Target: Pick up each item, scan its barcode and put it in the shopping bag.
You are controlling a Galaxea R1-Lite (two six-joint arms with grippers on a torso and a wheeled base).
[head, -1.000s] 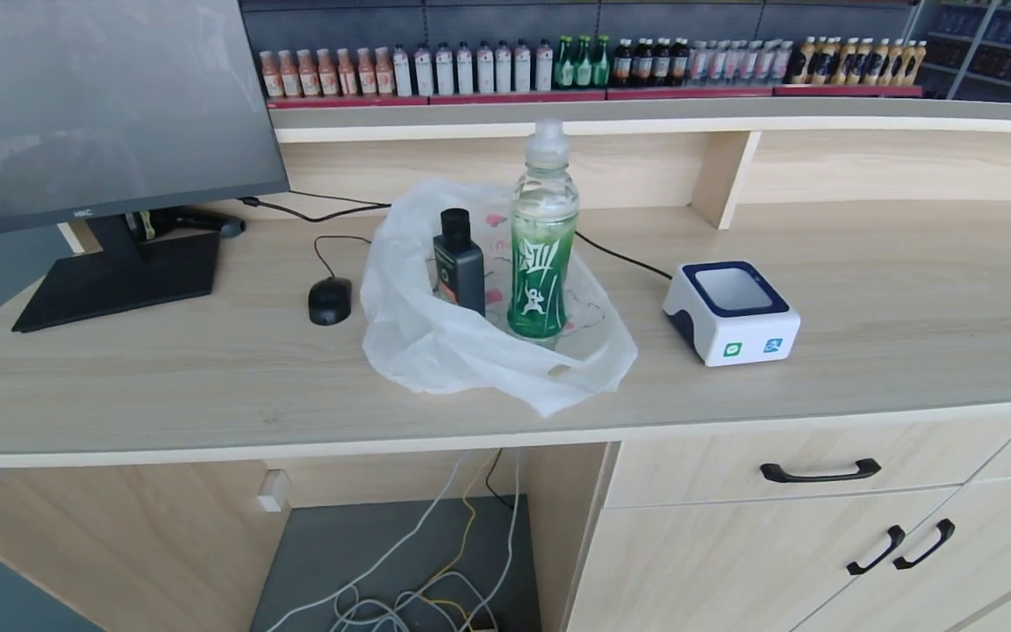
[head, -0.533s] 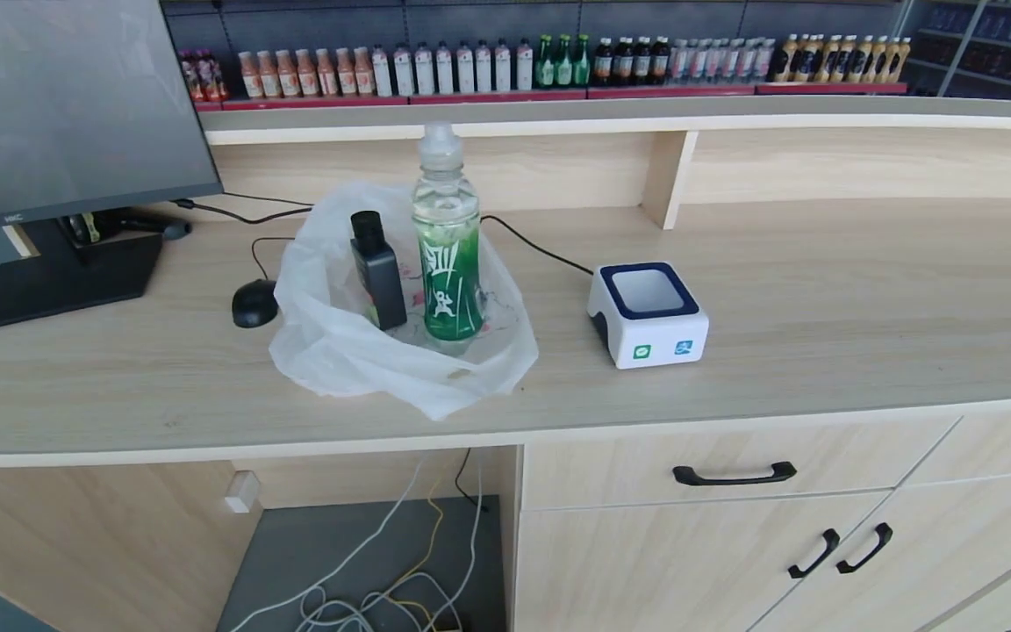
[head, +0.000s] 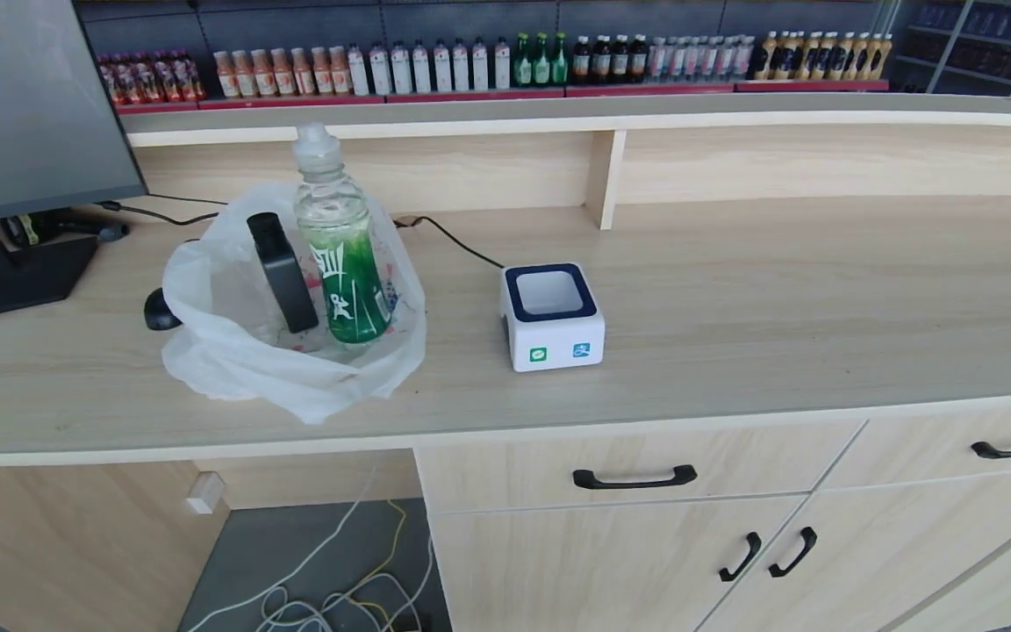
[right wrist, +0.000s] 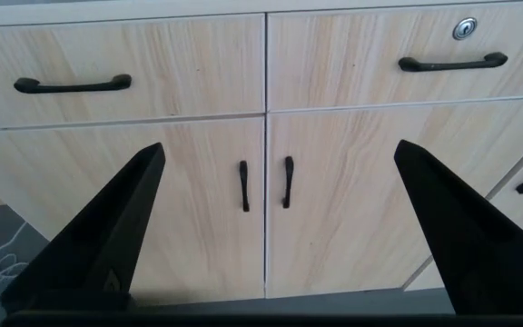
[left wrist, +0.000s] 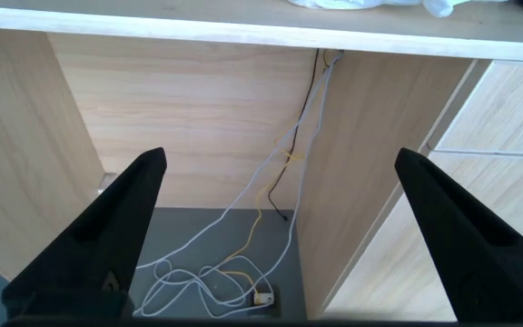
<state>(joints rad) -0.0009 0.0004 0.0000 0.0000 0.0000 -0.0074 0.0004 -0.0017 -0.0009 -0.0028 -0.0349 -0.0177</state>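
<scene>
Left gripper (left wrist: 280,159) hangs spread wide and empty, low before the counter (head: 777,290), facing loose cables (left wrist: 243,272). Right gripper (right wrist: 280,150), also spread and empty, faces cupboard doors (right wrist: 352,200). On the counter, a green bottle (head: 343,281) and a black bottle (head: 282,276) stand inside the white bag (head: 295,377), with the scanner (head: 551,316) near its right.

— What do we see at the far left of the counter (head: 777,307)?
— A dark monitor (head: 32,96), with a black mouse (head: 155,310) near its stand.
— And beyond?
— Rows of bottles (head: 470,66) on the far shelf. Loose cables (head: 321,597) lie on the floor below.
</scene>
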